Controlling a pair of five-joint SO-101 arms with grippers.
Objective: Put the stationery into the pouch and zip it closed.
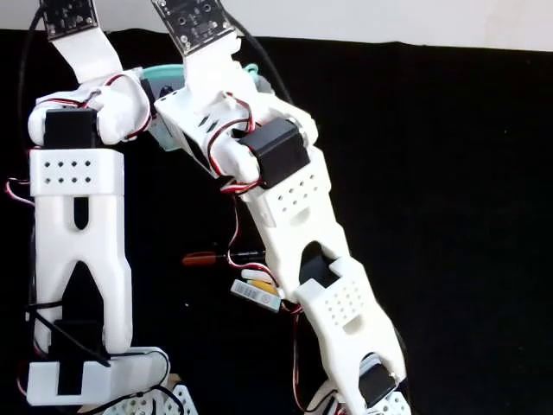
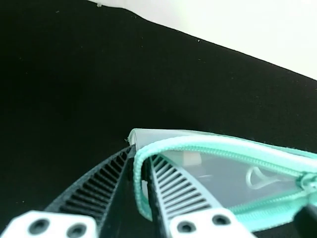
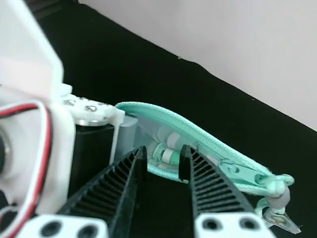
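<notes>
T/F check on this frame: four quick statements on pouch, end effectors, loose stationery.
1. The clear plastic pouch with teal zip is fully zipped. False: its mouth gapes open.
2. The left end effector pinches the pouch's teal edge. True.
3. The right end effector is clamped on the teal zip slider. False: it is open, and the slider lies beyond it.
4. A reddish-brown pen lies on the black table cloth. True.

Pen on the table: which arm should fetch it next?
Probably the right. The right gripper is open and free beside the pouch, while the left gripper is shut on the pouch's edge.
</notes>
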